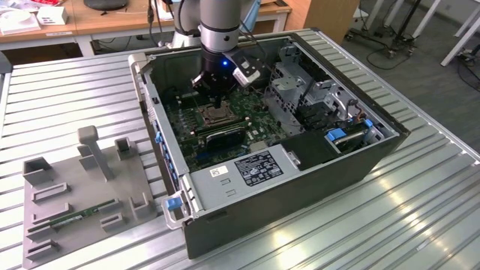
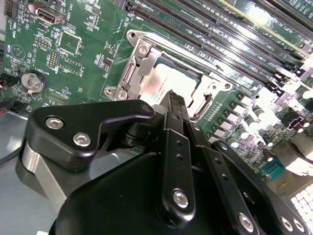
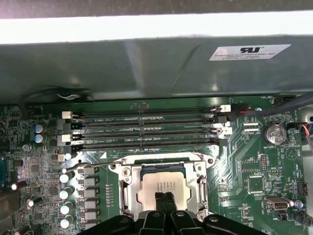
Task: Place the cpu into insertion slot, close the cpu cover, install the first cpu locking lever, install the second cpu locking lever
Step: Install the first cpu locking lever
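Note:
The cpu (image 3: 149, 188) lies flat in the insertion slot (image 1: 212, 116) on the green board, its silvery-tan top showing (image 2: 161, 83). The cpu cover (image 3: 128, 188) is down around it as a silvery frame (image 2: 139, 63). A thin wire lever (image 3: 98, 164) runs along one side of the socket. My gripper (image 3: 165, 197) hangs just over the chip's middle with its black fingers pressed together and nothing between them. In the second wrist view the gripper (image 2: 175, 96) points down at the chip. In the exterior view the gripper (image 1: 217, 107) reaches into the open computer case.
Long memory slots (image 3: 146, 129) run beside the socket, with the case wall (image 3: 146, 63) behind them. A coin battery (image 3: 274, 133) and capacitors (image 3: 64, 193) sit near the socket. A drive cage (image 1: 300, 90) and power supply (image 1: 251, 169) crowd the case. A grey fixture tray (image 1: 75, 191) lies on the table.

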{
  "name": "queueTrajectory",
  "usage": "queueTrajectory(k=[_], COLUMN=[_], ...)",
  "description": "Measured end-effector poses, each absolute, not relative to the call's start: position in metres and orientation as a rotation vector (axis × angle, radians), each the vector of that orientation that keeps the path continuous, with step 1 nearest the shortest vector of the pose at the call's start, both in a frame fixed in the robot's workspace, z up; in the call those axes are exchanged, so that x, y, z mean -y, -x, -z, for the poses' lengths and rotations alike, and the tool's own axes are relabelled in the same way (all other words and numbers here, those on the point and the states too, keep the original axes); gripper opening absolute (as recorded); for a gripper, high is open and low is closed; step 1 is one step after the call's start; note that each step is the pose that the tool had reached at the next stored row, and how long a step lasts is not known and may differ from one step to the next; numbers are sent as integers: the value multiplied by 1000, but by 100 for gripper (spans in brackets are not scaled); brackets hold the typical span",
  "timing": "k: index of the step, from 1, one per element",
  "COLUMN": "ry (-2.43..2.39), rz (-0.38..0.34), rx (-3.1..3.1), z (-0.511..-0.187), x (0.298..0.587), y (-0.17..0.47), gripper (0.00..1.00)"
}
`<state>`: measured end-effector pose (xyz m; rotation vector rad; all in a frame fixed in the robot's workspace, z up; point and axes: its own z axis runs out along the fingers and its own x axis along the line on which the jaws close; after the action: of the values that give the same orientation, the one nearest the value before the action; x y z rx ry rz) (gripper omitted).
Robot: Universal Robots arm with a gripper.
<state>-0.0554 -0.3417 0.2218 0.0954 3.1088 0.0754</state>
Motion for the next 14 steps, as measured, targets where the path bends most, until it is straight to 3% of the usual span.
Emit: queueTrajectory(k=[14], ry=[-95], rz=[-76], rx=[-3108], z=[-233], x=[342], y=[55], gripper=[11])
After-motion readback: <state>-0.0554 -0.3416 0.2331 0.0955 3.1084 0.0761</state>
